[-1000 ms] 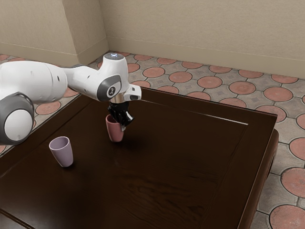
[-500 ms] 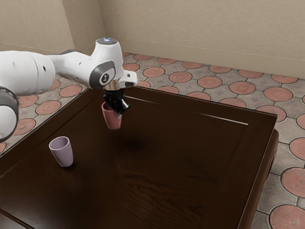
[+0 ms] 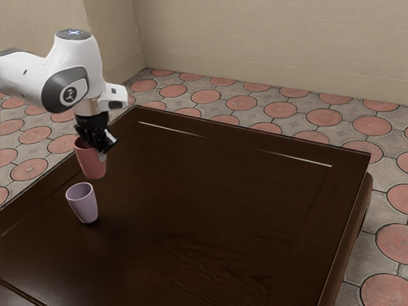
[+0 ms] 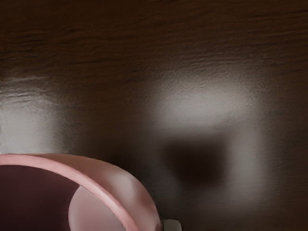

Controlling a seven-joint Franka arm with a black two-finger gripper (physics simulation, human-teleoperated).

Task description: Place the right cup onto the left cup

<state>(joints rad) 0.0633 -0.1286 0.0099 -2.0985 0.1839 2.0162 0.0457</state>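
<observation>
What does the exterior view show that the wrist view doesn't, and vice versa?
Exterior view: the lilac cup, the arm, the gripper holding the pink cup, the tiled floor and the wall.
Wrist view: a close look into the pink cup, plus a dark patch edged by glare.
Both: the pink cup and the table.

The pink cup (image 3: 91,162) hangs upright, higher than and apparently near the standing lilac cup (image 3: 84,206)

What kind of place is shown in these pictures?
Probably a plain simulated room, perhaps a hall or patio: bare beige walls, a floor of round reddish tiles, and a dark wooden table.
</observation>
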